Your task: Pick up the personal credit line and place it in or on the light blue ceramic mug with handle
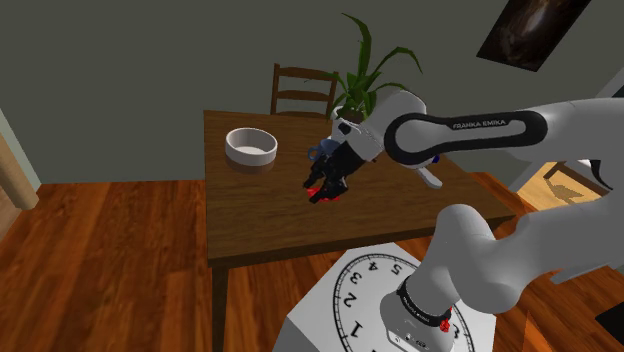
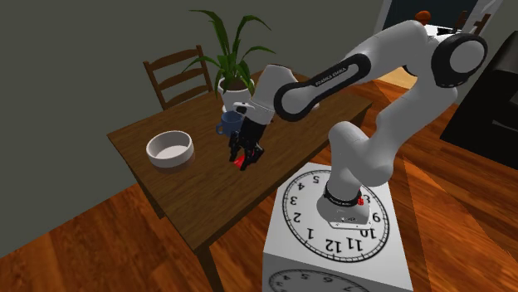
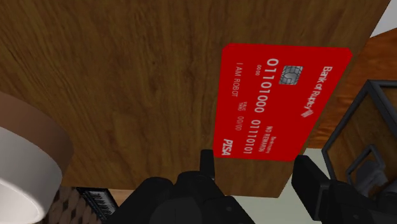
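A red bank card [image 3: 280, 102] with white numbers sits between my black fingers, and my gripper [image 3: 254, 167] is shut on its lower edge. It hangs just above the brown wooden table [image 1: 260, 215]. In the shoulder view the gripper [image 1: 325, 192] points down over the table's middle, the card [image 1: 318, 189] a red spot at its tips. A blue mug with handle [image 1: 320, 152] stands just behind the gripper, partly hidden by the hand. From the second exterior view the mug [image 2: 228, 124] is up and left of the gripper [image 2: 241, 160].
A white bowl [image 1: 250, 147] stands on the table towards the shoulder view's left. A potted plant [image 1: 365, 80] is at the table's far edge, with a wooden chair [image 1: 300, 88] behind it. My stand [image 1: 370, 300] with a clock face is at the near side.
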{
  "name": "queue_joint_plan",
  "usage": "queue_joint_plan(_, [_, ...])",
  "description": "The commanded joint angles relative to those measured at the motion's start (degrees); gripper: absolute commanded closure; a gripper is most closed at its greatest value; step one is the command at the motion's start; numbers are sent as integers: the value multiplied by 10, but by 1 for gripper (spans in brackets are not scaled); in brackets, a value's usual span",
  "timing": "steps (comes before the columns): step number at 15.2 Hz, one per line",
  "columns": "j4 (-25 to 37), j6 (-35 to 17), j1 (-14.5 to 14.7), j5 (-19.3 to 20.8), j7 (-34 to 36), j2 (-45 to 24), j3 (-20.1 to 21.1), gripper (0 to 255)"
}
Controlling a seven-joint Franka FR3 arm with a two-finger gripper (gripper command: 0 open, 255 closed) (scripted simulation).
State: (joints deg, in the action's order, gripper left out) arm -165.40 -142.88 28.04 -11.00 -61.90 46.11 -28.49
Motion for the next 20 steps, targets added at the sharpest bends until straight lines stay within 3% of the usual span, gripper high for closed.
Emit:
queue_joint_plan(1, [11, 16, -3, 2, 7, 5, 6, 255])
queue_joint_plan(14, [82, 119, -18, 12, 55, 39, 44, 255])
queue_joint_plan(20, [169, 145, -8, 24, -31, -38, -54, 255])
